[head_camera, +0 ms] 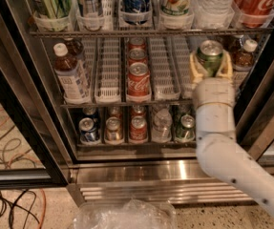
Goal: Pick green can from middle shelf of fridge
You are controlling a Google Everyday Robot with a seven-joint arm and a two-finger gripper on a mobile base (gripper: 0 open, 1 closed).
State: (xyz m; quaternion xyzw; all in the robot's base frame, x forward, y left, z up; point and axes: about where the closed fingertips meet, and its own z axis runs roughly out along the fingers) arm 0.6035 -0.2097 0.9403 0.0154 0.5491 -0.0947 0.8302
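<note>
The green can (209, 54), with a silver top and pull tab, is held up above the right end of the middle shelf (109, 86) of the fridge (146, 171). My gripper (210, 65) reaches in from the lower right on a white arm. Its cream fingers (196, 68) stand on both sides of the can and are shut on it. The can's lower part is hidden behind the gripper. Red cola cans (138, 82) line the shelf's centre lane. White-capped brown bottles stand at the left (71, 73) and at the right (245, 54).
The rack above (127, 31) holds tall cans and bottles in clear cups, close over the green can. The rack below holds several small cans (138, 128). A black door frame (265, 75) stands to the right. A clear plastic bag (126, 215) and cables (7, 209) lie on the floor.
</note>
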